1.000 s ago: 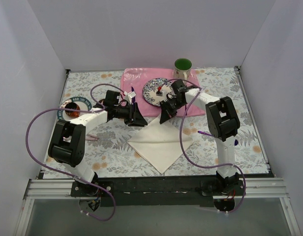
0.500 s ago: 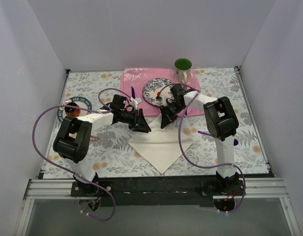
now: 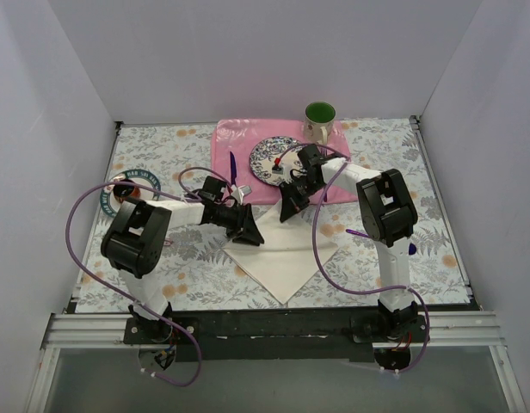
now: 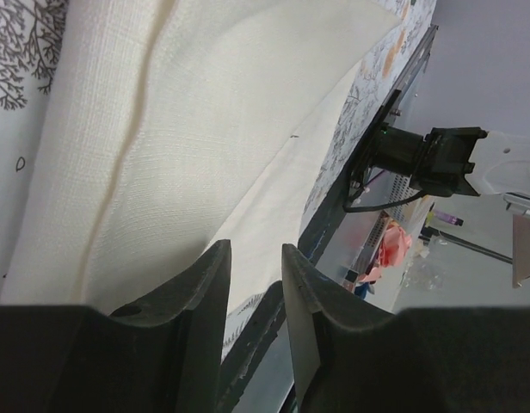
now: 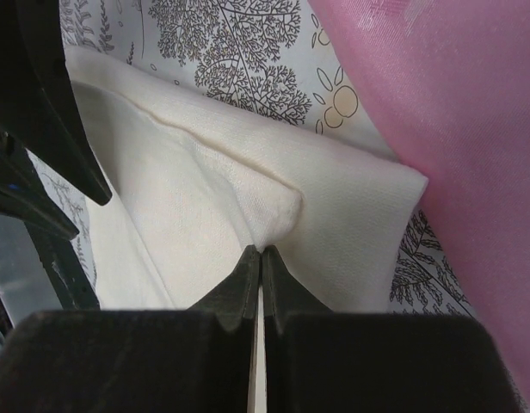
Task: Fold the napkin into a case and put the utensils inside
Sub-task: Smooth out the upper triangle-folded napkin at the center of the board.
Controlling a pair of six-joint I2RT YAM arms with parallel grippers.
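The napkin (image 3: 280,258) is plain cream-white. Beyond the napkin sit a pink placemat (image 3: 235,138) and a white plate (image 3: 265,155) with dark-blue flowers. Under the napkin, the tablecloth (image 3: 192,258) is white, printed with grey ferns and orange blossoms

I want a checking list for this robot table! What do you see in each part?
Surface: flowery table, flat.
Job's things: white napkin folded into a triangle, point toward the robot; dark purple utensils.
Clutter: pink placemat with a patterned plate on it; green mug; round dish at the left.
Hands: right hand shut, pinching the napkin; left hand slightly open, right at the napkin.
Cables: purple cables loop from both arms.
Surroundings: plain white walls.
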